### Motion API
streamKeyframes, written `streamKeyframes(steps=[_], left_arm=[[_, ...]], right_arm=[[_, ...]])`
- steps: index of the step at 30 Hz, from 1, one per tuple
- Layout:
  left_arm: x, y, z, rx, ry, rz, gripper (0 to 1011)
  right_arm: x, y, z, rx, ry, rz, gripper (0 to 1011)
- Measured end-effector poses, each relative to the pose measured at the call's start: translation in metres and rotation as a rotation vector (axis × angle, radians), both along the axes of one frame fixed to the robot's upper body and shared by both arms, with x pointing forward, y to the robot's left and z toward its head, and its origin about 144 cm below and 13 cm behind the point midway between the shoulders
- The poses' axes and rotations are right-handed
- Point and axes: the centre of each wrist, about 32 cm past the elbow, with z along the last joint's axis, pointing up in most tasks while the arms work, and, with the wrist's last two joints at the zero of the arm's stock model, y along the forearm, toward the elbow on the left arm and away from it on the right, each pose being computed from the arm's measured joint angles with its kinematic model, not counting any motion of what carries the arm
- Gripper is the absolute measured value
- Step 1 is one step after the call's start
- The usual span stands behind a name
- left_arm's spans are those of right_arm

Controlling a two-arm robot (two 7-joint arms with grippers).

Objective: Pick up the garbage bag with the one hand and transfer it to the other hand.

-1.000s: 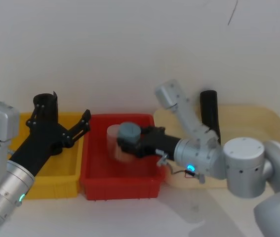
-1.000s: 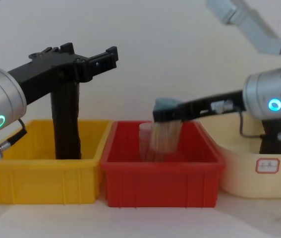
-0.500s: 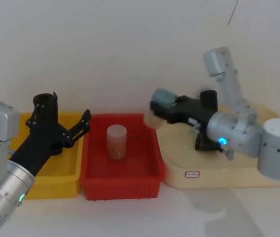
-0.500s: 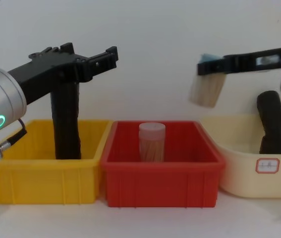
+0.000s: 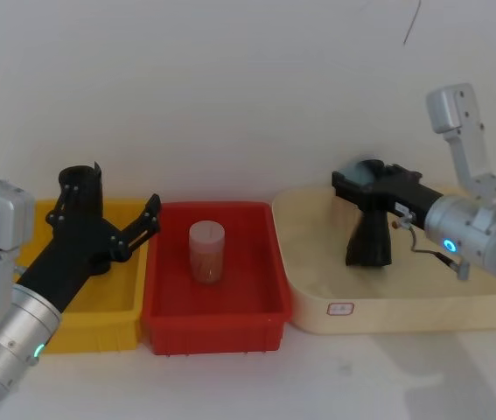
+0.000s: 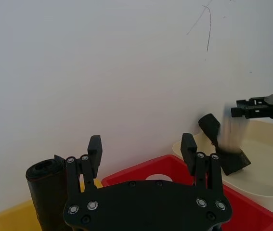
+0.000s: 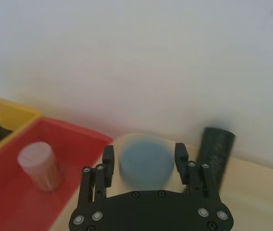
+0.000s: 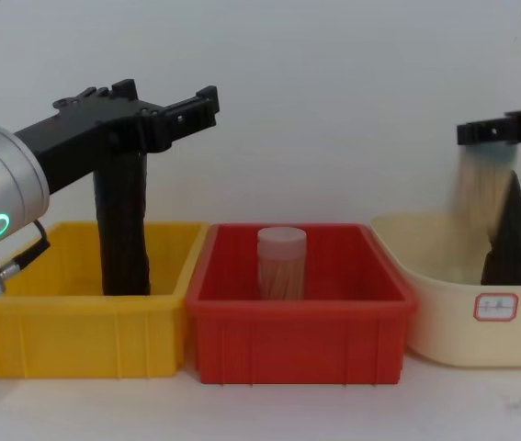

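Note:
The garbage bag (image 8: 122, 230), a black crinkly roll, stands upright in the yellow bin (image 8: 76, 340); its top (image 5: 81, 179) rises above the rim. My left gripper (image 8: 168, 96) hovers open at the roll's top, and the roll (image 6: 42, 192) lies just outside one finger, not between the jaws (image 6: 141, 149). Far to the right, my right gripper (image 8: 485, 133) is letting go of a blue-lidded jar (image 7: 143, 166) above the cream tray (image 8: 444, 322). A second black roll (image 5: 370, 241) leans in that tray, behind the falling jar (image 8: 482, 188).
A red bin (image 8: 297, 344) sits between the yellow bin and the cream tray, with a pale-lidded jar (image 8: 281, 262) upright inside it. A white wall runs close behind all three containers. White tabletop lies in front of them.
My right gripper lifted the blue-lidded jar out of the red bin and carried it right, over the cream tray. The left arm and the garbage bag have not moved.

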Motion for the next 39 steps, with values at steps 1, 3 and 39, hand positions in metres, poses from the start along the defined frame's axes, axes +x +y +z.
streamKeyframes(steps=[1, 3, 39], left_arm=[[0.000, 0.000, 0.000, 0.000, 0.000, 0.000, 1001], [0.000, 0.000, 0.000, 0.000, 0.000, 0.000, 1002], [0.000, 0.000, 0.000, 0.000, 0.000, 0.000, 1002]], right_arm=[[0.000, -0.002, -0.001, -0.005, 0.002, -0.006, 754], [-0.001, -0.005, -0.003, -0.011, 0.004, -0.013, 791], [-0.041, 0.004, -0.004, 0.100, -0.023, -0.062, 999]])
